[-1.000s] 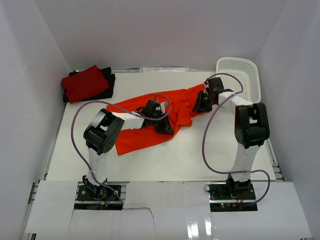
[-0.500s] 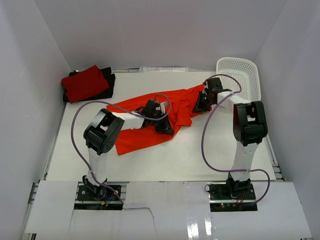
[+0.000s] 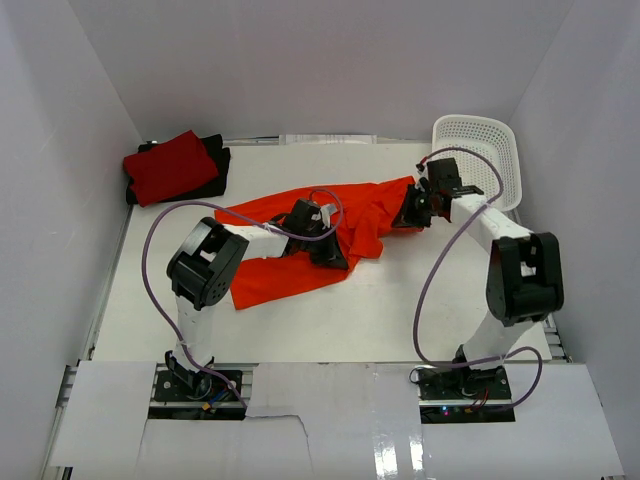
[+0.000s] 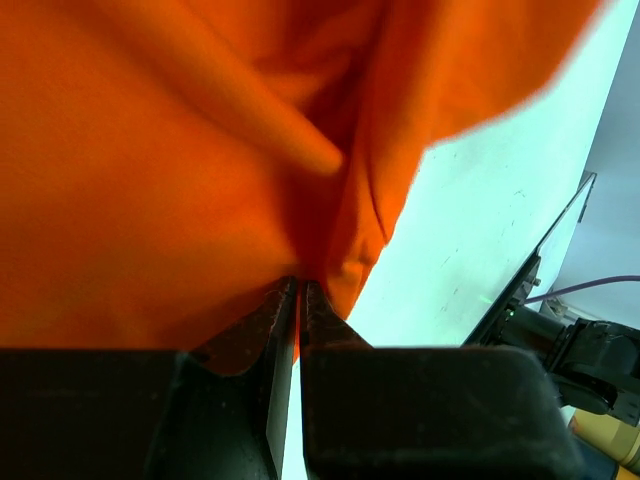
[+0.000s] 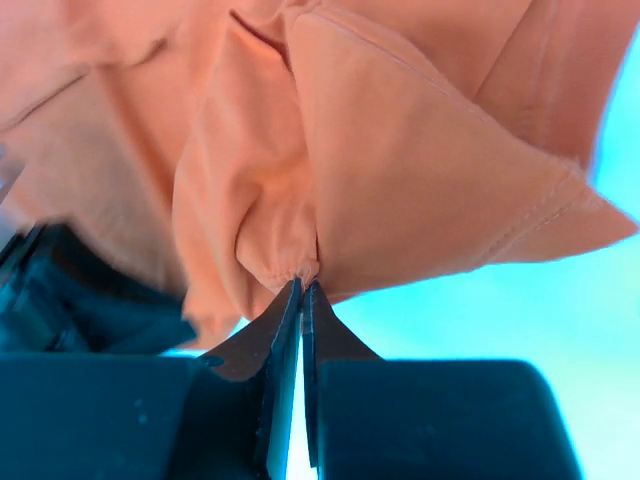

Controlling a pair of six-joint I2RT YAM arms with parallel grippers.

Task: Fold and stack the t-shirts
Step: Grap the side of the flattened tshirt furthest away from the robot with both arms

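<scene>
Right gripper (image 3: 412, 212) was clamped shut on a bunched pinch of the orange t-shirt (image 3: 275, 280); in its wrist view the two jaws met on a small gathered pucker of cloth, with folds fanning away above them. Left gripper (image 3: 328, 254) was likewise closed on the same shirt, its jaws nearly touching with a thin fold of orange cloth caught between them.

The right arm (image 3: 522, 278) rose from its base at the near edge, bent at a raised elbow, and sent its forearm back and to the left, so that the gripper sat at the shirt's far right end, near the white basket (image 3: 490, 150). The left arm (image 3: 205, 268) bent at its own elbow and stretched its forearm to the right across the cloth, its gripper tilted down near the shirt's middle.

The orange t-shirt lay spread and rumpled in a slanted band across the table (image 3: 400, 300) between the two grippers. At the far left corner, well apart, a folded crimson t-shirt (image 3: 170, 165) rested on a black t-shirt (image 3: 217, 168).
</scene>
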